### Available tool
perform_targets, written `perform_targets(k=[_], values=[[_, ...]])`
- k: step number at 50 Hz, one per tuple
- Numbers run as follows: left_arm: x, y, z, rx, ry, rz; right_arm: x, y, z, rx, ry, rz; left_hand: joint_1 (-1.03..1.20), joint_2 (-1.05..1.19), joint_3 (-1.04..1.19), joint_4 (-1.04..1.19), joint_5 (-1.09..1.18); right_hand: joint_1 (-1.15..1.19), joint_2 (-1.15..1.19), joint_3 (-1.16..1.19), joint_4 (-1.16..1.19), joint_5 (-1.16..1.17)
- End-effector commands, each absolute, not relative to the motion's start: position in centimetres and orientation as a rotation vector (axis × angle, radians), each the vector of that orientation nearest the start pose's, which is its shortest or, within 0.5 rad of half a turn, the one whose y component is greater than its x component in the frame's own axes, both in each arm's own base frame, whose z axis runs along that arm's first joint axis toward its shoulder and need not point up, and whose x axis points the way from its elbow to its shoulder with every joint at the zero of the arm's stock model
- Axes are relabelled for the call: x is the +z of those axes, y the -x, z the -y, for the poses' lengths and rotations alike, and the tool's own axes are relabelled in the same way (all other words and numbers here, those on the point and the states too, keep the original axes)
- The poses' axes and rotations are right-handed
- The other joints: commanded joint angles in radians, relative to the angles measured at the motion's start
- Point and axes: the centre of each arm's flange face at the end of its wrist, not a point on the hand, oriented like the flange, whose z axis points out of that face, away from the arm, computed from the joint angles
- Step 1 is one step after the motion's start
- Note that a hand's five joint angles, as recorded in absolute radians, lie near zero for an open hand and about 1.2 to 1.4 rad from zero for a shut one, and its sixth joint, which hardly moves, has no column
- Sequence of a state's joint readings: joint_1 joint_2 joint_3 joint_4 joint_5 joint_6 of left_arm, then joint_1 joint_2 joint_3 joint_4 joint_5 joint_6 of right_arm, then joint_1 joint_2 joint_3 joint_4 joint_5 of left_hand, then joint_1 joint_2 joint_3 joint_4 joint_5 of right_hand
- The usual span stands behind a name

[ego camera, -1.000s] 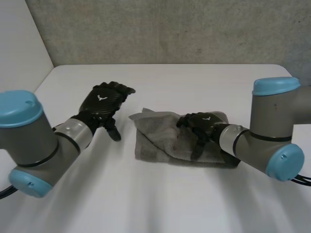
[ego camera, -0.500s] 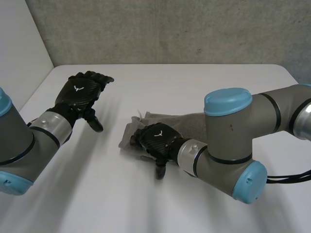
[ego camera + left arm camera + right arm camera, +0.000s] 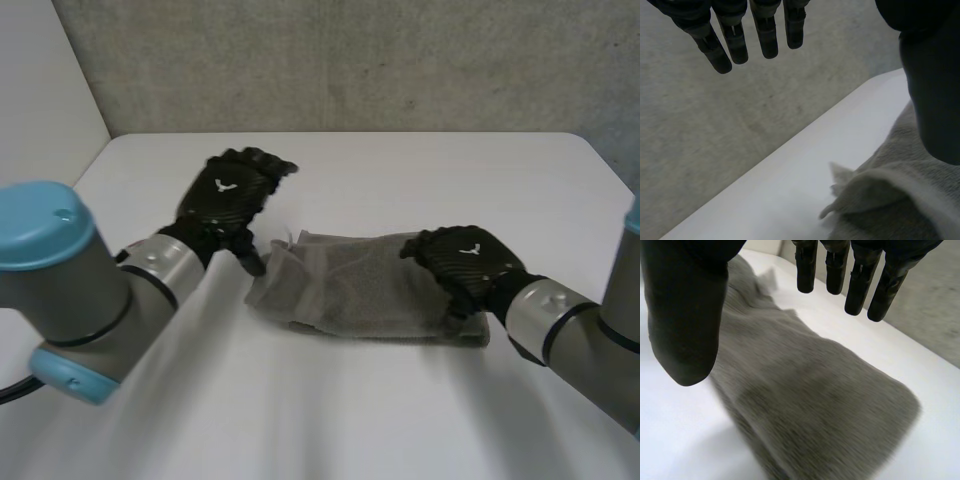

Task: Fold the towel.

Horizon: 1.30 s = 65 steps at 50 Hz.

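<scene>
The grey towel lies in the middle of the white worktop, folded into a long, soft bundle. It looks thick and fuzzy, and its edges are floppy, not neat. The left hand hangs just beside the towel's left end. Its fingers are straight and spread, and it holds nothing. The right hand is over the towel's right end, also wide open with nothing in its grip. A small pointy corner sticks out at the left end, near the left hand's thumb. I think that corner could go wrong: if the thumb bumps it, the fold may flop open. The worktop looks smooth, so a push from either hand could slide the whole towel instead of folding it.
</scene>
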<state>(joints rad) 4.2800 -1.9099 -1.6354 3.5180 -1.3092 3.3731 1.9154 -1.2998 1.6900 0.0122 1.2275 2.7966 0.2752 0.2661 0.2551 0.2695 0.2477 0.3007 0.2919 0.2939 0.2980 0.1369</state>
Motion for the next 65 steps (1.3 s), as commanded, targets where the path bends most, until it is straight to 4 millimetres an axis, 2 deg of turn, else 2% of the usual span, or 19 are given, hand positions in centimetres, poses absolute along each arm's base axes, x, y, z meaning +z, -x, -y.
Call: perform_targets(k=[1,3,6,8,15,22,33,40,46,59,65], values=[[18.8,32.0,26.3,-2.341,-1.233,-2.303,17.6,-23.5,24.7,-1.671,1.050,-2.191,0.012,0.021,0.032,0.017,-0.135,0.084,0.093,0.091,0.086,0.073],[17.3,32.5,26.1,-2.256,-1.275,-2.366,16.7,-22.9,24.7,-1.681,1.079,-2.227,0.064,0.073,0.084,0.070,-0.083,0.148,0.157,0.155,0.151,0.137],[16.6,32.7,25.8,-2.202,-1.302,-2.396,16.2,-22.6,24.9,-1.711,1.092,-2.247,0.076,0.085,0.096,0.082,-0.071,0.210,0.219,0.217,0.212,0.199],[15.6,32.6,25.4,-2.097,-1.358,-2.414,15.8,-22.6,25.0,-1.712,1.095,-2.256,0.105,0.115,0.126,0.111,-0.042,0.236,0.245,0.243,0.239,0.225],[14.5,32.1,24.7,-1.985,-1.458,-2.368,14.6,-22.7,25.1,-1.699,1.109,-2.286,0.132,0.141,0.152,0.138,-0.015,0.339,0.348,0.346,0.342,0.328],[13.1,31.1,23.0,-1.874,-1.480,-2.429,13.9,-22.6,24.9,-1.677,1.136,-2.316,0.170,0.179,0.190,0.176,0.023,0.345,0.354,0.352,0.348,0.334],[12.6,30.3,23.0,-1.819,-1.394,-2.425,13.1,-22.6,25.2,-1.685,1.137,-2.316,0.164,0.174,0.184,0.170,0.017,0.357,0.366,0.364,0.359,0.346],[12.3,30.4,22.5,-1.799,-1.408,-2.437,13.1,-22.4,26.1,-1.781,1.112,-2.323,0.167,0.176,0.187,0.173,0.020,0.594,0.603,0.601,0.597,0.584],[12.1,30.4,21.8,-1.780,-1.428,-2.445,12.4,-22.2,26.3,-1.779,1.169,-2.340,0.167,0.176,0.187,0.173,0.020,0.644,0.653,0.651,0.647,0.634],[12.0,30.2,21.0,-1.760,-1.433,-2.464,12.4,-22.1,26.2,-1.787,1.227,-2.349,0.167,0.176,0.187,0.173,0.020,1.095,1.104,1.102,1.098,1.084],[12.5,30.0,20.7,-1.774,-1.428,-2.469,13.0,-21.9,26.7,-1.820,1.254,-2.345,0.150,0.159,0.170,0.155,0.003,1.096,1.104,1.102,1.098,1.085]])
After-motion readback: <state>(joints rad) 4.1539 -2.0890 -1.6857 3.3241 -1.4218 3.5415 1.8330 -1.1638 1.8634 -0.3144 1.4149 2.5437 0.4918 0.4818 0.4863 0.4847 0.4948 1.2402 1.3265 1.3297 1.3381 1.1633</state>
